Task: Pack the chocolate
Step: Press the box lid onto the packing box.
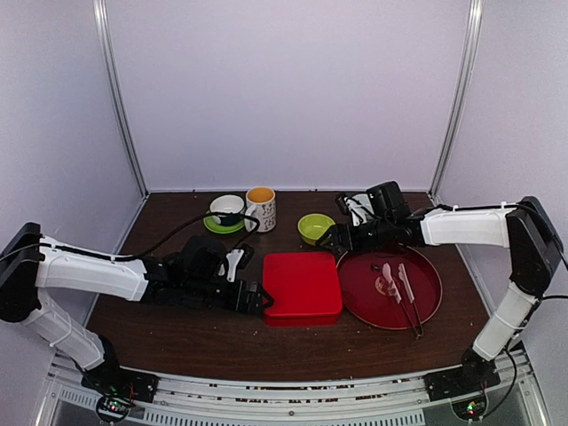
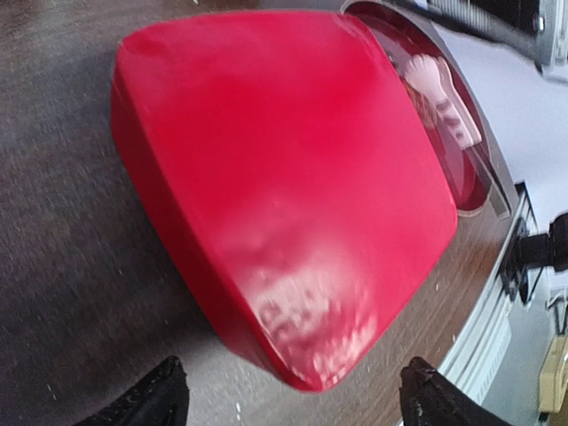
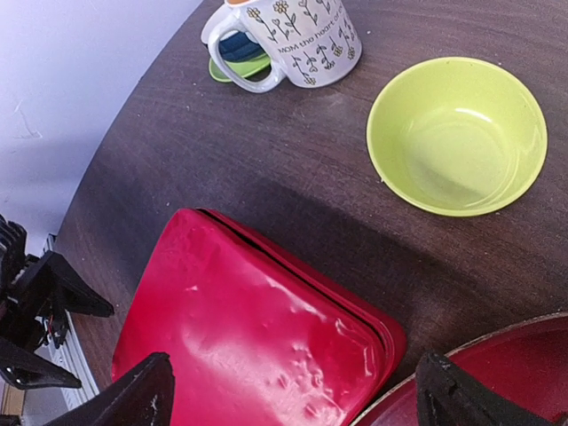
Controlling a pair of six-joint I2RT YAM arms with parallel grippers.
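The chocolate is out of view. A closed red box (image 1: 302,284) lies in the middle of the table. My left gripper (image 1: 257,298) is low at the box's left side, open. In the left wrist view its fingertips stand wide apart on either side of a corner of the red box (image 2: 284,177), and the left gripper (image 2: 293,392) touches nothing. My right gripper (image 1: 330,238) hovers over the box's far right corner, open. In the right wrist view the red box (image 3: 248,337) fills the space below the right gripper (image 3: 295,390).
A round dark-red tray (image 1: 364,275) right of the box holds pink-tipped tongs. Behind the box stand a green bowl (image 1: 315,227), a flowered mug (image 1: 261,209) and a cup on a green saucer (image 1: 227,211).
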